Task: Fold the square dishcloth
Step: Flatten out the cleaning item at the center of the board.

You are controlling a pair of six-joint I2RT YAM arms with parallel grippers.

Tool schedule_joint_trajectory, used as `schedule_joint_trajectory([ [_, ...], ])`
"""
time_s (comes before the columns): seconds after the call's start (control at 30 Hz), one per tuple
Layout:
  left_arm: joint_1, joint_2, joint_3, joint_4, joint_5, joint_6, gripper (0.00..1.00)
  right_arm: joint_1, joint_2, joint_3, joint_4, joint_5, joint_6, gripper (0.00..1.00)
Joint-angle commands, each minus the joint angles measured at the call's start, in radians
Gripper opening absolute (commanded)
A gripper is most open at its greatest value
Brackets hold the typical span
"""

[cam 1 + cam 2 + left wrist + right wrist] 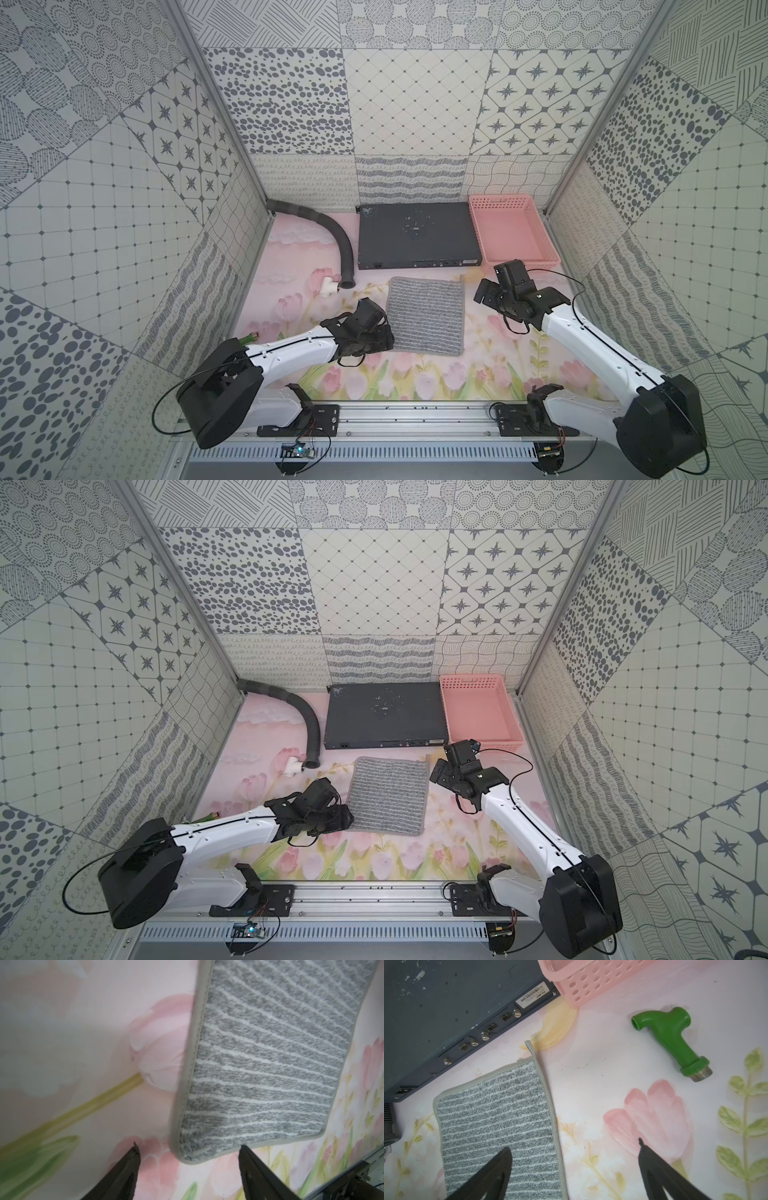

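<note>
The square dishcloth, grey with thin pale stripes and a grey hem, lies flat and unfolded on the flowered table. Its small loop sticks out at the far right corner. My left gripper is low at the near left corner. In the left wrist view that corner of the dishcloth lies between the spread jaws of the left gripper, untouched. My right gripper hangs open above the table, to the right of the dishcloth, holding nothing.
A dark flat box lies just behind the cloth, with a pink basket at its right. A grey ribbed hose and a white fitting sit at the left. A green tap lies right of the cloth.
</note>
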Motion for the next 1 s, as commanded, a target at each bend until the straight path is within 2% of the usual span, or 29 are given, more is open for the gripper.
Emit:
schedule_joint_trajectory([
  [0.0, -0.026, 0.038, -0.040, 0.049, 0.066, -0.063, 0.74, -0.004, -0.020, 0.004, 0.007, 0.018, -0.003, 0.97],
  [0.2, -0.074, 0.045, -0.072, 0.082, 0.066, -0.107, 0.65, -0.003, -0.021, 0.002, 0.007, 0.034, -0.012, 0.97],
  [0.37, -0.123, 0.034, -0.084, 0.106, 0.049, -0.142, 0.63, -0.004, -0.008, 0.004, 0.004, 0.086, -0.029, 0.97],
  [0.6, -0.174, 0.040, -0.074, 0.143, 0.029, -0.175, 0.60, -0.010, 0.082, 0.090, -0.017, 0.023, -0.128, 0.97],
  [0.77, -0.181, 0.001, -0.085, 0.124, -0.007, -0.200, 0.61, -0.010, 0.165, 0.172, -0.022, 0.019, -0.174, 0.97],
  [0.87, -0.181, -0.055, -0.086, 0.064, -0.062, -0.211, 0.71, -0.007, 0.232, 0.231, -0.023, -0.004, -0.201, 0.97],
  [0.97, -0.180, -0.108, -0.063, -0.017, -0.125, -0.191, 0.73, 0.005, 0.289, 0.274, -0.022, -0.017, -0.221, 0.97],
])
